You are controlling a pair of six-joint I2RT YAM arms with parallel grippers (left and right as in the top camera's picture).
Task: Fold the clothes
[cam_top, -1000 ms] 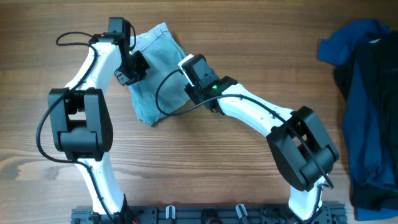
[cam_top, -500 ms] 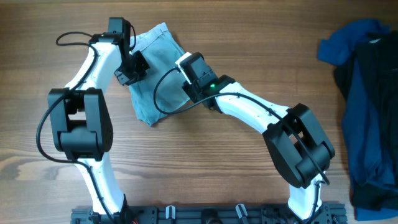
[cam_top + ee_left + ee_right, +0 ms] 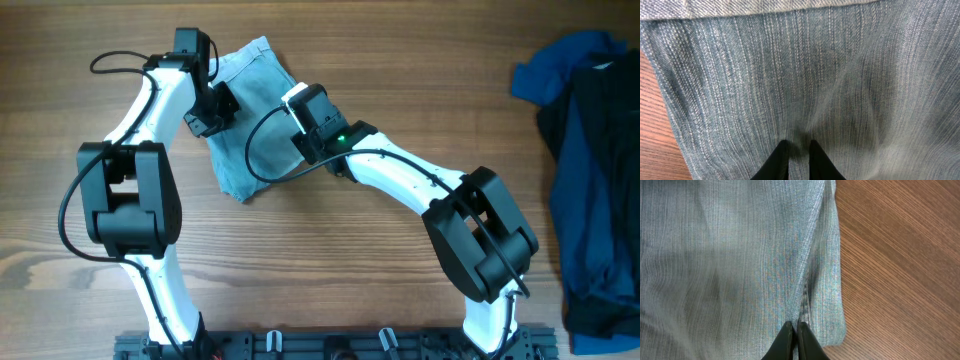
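The jeans (image 3: 243, 120) lie as a compact bundle on the tabletop (image 3: 400, 60), upper left of centre, between the 2 arms. The left tool (image 3: 799, 150) has its fingers nearly together, pinching a ridge of denim. The right tool (image 3: 794, 339) is fully closed on a fold near the cloth's right edge. To fold well, I judge both pinches should lift together and evenly, keeping the edge taut so layers don't slip or bunch.
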